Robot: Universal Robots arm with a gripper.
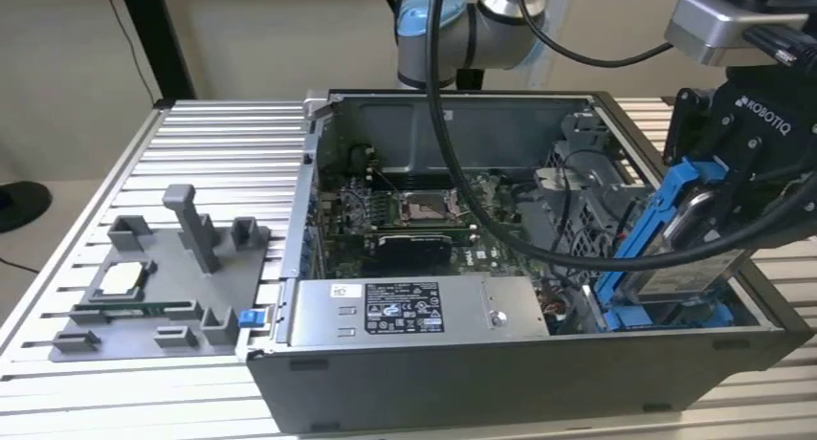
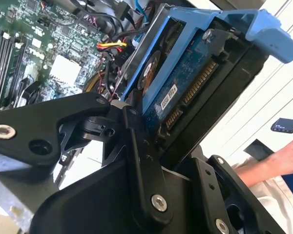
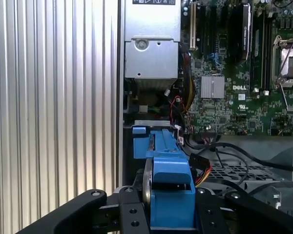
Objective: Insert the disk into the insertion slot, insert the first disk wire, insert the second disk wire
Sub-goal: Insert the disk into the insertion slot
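Observation:
My gripper is shut on the disk, a silver-grey drive in a bright blue carrier. It holds the disk steeply tilted over the front corner of the open PC case, on the exterior view's right. The disk's lower end hangs just above the insertion slot, a grey bay with blue rails. In the second wrist view the black fingers clamp the disk, whose connector edge faces the camera. The first wrist view looks along the blue carrier. Loose black and coloured wires lie beside the bay; I cannot tell which are the disk wires.
The grey power-supply box sits at the case front, with the green motherboard behind it. A grey fixture with small parts stands on the ribbed table, at the exterior view's left. A person's hand rests nearby.

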